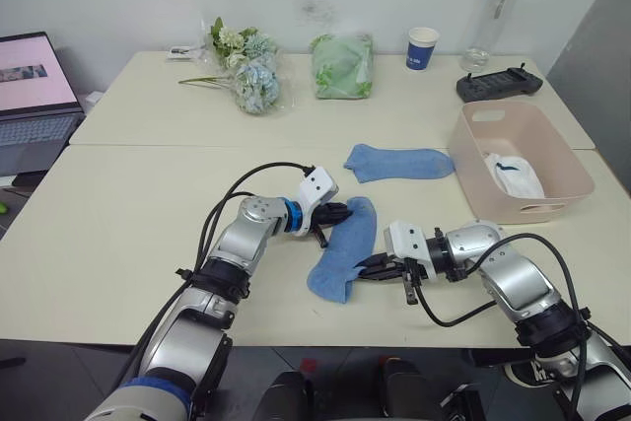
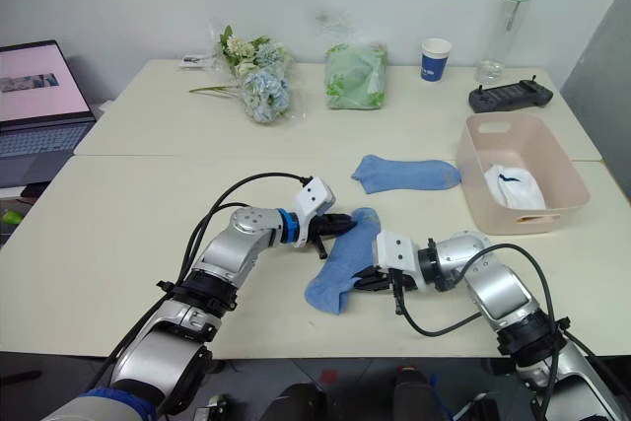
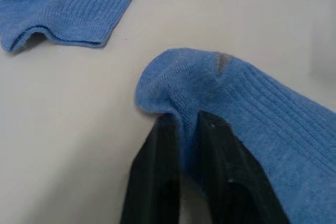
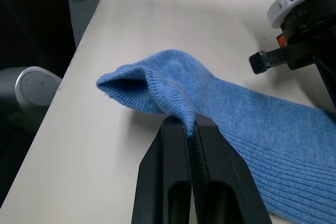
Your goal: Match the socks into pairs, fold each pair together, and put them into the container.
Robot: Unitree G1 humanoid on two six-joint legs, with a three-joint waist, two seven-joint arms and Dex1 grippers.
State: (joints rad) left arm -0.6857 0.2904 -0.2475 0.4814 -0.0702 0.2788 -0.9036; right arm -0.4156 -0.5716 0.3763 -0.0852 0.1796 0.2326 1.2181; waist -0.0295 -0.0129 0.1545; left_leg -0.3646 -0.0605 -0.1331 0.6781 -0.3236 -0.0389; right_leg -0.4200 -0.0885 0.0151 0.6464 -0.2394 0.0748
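Observation:
A light blue sock (image 1: pixel 343 248) lies slanted near the table's front edge. My left gripper (image 1: pixel 340 212) is shut on its far end, the black fingers (image 3: pixel 163 150) pinching a fold of the knit. The right gripper (image 1: pixel 371 268) is shut on the sock's near end, where the fabric (image 4: pixel 157 85) bunches up between its fingers (image 4: pixel 173 171). A second light blue sock (image 1: pixel 399 161) rests flat further back, apart from both grippers. To the right stands the pale pink container (image 1: pixel 473 179), with a white sock (image 1: pixel 513 175) bearing a dark mark inside.
Along the back of the table are a bunch of flowers (image 1: pixel 246 71), a green cloth bundle (image 1: pixel 343 66), a blue-and-white paper cup (image 1: pixel 422 48), a clear bottle (image 1: pixel 493 12) and a black controller (image 1: pixel 498 83). A laptop (image 1: pixel 35 96) sits at the far left.

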